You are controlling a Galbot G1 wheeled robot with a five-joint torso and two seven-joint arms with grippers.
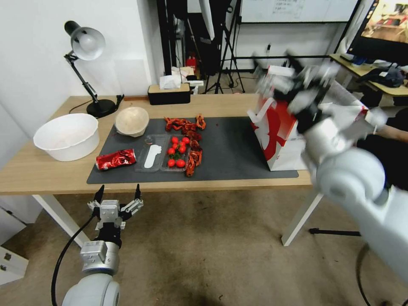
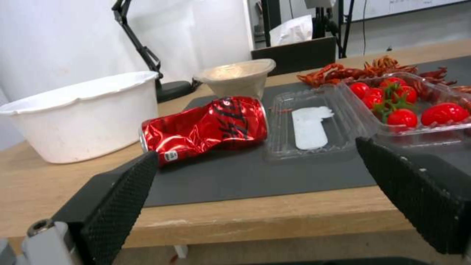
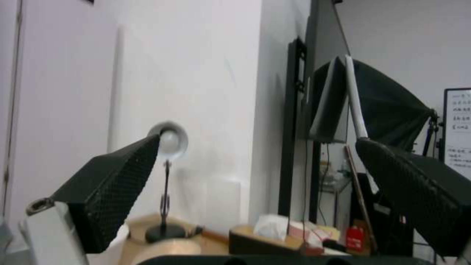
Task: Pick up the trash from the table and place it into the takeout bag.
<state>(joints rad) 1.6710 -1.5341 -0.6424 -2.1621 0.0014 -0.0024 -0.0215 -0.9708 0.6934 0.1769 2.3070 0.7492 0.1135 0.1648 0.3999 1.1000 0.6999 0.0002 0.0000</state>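
Raised high over the takeout bag (image 1: 276, 136), my right hand (image 1: 293, 74) is moving fast with its fingers (image 3: 117, 184) spread wide apart and gripping nothing; its own camera is looking past them at the wall and the desk lamp (image 3: 169, 141). The bag is standing upright directly beneath this hand, at the right end of the dark mat (image 1: 229, 148) on the counter (image 1: 42, 174).

Off the near counter edge, my left hand (image 1: 119, 193) is waiting with its fingers (image 2: 117, 198) also apart and empty. Just ahead of it, the crushed red drink can (image 2: 206, 127) is lying on its side on the mat. Beyond the can, the beige bowl (image 1: 132, 121) is sitting tilted at the mat's far corner. Beside the can, to this hand's right, an open clear tray (image 2: 343, 121) is holding cherry tomatoes (image 2: 402, 106), with red crayfish shells (image 1: 187, 125) behind it. To this hand's left, a round white bowl (image 1: 67, 136) is resting on bare wood.
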